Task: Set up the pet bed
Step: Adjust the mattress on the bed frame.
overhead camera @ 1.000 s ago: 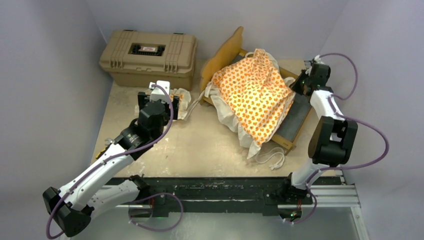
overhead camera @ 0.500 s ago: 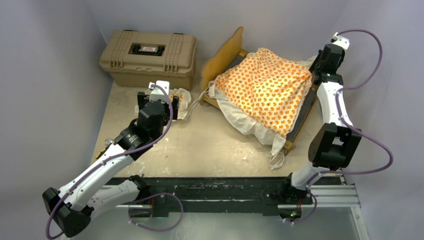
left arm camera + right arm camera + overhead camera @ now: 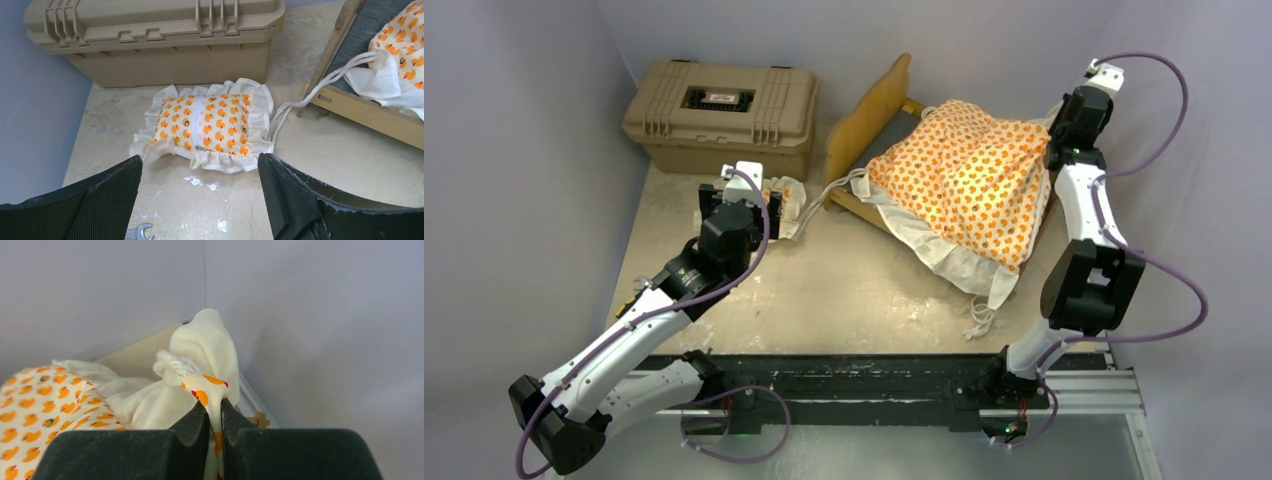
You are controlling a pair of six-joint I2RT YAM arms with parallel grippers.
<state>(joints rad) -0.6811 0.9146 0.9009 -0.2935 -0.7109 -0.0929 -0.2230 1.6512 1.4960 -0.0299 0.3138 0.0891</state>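
Over on the far right of the table [image 3: 824, 290], we saw the mattress cushion [image 3: 969, 185] draped slantwise across the wood frame [image 3: 864, 115], with one far corner held up. The right gripper [image 3: 213, 412] was clamped tight on that corner's cloth and ruffle. We judged the cushion light, soft and floppy. It would sag and bunch, so it is best taken by the corners or ruffle edge, not mid-panel. It had orange ducks on white, a cream ruffle, and cord ties [image 3: 977, 318] dangling near the front. The frame was pale wood with a scalloped headboard and looked rigid. The matching pillow [image 3: 207, 127] lay flat, zip up, just beside the tan hard case [image 3: 721, 115]. The left gripper [image 3: 200, 167] hovered over it, jaws wide apart, holding nothing.
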